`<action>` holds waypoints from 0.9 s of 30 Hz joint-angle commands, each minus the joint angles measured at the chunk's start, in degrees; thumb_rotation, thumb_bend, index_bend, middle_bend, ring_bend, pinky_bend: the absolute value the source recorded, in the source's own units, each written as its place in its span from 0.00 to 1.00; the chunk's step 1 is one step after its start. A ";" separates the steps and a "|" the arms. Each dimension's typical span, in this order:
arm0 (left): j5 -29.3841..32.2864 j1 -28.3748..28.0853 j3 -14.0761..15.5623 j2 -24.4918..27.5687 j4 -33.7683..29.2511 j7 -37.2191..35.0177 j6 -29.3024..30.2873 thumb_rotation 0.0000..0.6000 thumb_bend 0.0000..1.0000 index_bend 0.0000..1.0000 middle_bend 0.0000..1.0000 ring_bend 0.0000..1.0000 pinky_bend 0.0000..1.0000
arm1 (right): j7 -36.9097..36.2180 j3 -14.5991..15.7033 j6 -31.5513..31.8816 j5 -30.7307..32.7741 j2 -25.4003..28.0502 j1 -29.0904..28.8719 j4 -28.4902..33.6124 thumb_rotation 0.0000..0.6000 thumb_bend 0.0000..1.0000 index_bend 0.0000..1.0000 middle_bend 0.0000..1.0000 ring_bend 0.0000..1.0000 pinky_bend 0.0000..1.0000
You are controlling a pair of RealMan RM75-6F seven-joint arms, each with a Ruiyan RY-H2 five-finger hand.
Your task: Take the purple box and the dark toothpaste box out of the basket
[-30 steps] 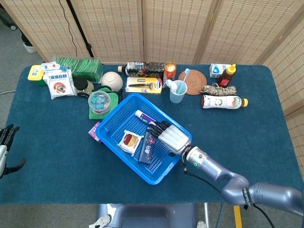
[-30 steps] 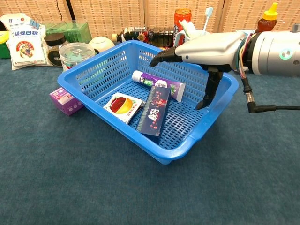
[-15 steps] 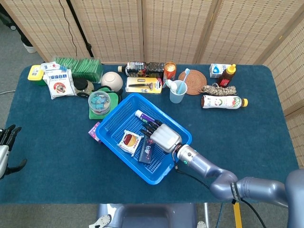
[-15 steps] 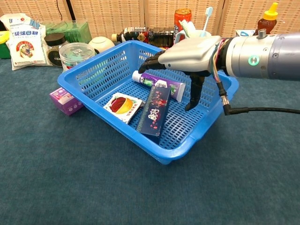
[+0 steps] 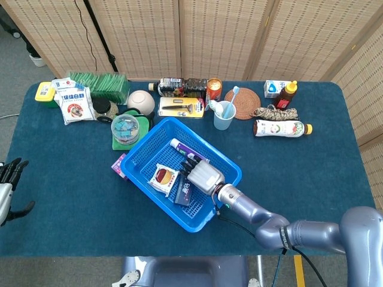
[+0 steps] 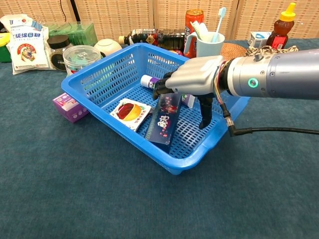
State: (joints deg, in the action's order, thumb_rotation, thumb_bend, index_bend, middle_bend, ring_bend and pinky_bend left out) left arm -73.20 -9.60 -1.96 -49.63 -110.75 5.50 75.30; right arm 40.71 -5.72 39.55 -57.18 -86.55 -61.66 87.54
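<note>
Right hand (image 6: 197, 82) inside blue basket (image 6: 104, 74), over dark toothpaste box (image 6: 163, 121); purple box (image 6: 69, 106) already on worktop (image 6: 75, 189).
Right fingers (image 6: 162, 85) spread, holding nothing, hovering above the box's far end, thumb hanging down beside its right edge. Box lies flat on basket floor beside a snack packet (image 6: 130, 111), toothpaste tube (image 6: 149, 79) behind it. Purple box touches basket's left outer wall. Left hand (image 5: 7, 182) at worktop's left edge, fingers apart, empty.
</note>
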 commanded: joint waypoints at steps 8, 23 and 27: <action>-0.11 0.00 -0.10 0.51 0.12 -1.12 -0.63 1.00 0.27 0.00 0.00 0.00 0.00 | 7.32 2.88 1.18 8.05 -2.40 -4.15 -0.97 1.00 0.00 0.17 0.08 0.06 0.13; -0.49 -0.08 -0.13 1.13 0.24 -2.58 -1.57 1.00 0.27 0.00 0.00 0.00 0.00 | 10.56 5.28 4.23 11.38 -5.79 -6.77 -3.09 1.00 0.00 0.61 0.41 0.31 0.34; -0.43 -0.06 -0.19 1.23 0.33 -2.77 -1.64 1.00 0.27 0.00 0.00 0.00 0.00 | 7.53 4.57 5.18 9.07 -5.43 -5.90 -2.72 1.00 0.00 0.63 0.43 0.34 0.38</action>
State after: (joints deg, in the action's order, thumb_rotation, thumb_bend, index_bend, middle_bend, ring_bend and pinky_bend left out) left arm -73.63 -9.66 -2.15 -48.40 -110.42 2.73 73.66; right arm 49.30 -0.82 44.29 -47.19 -92.18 -67.97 84.63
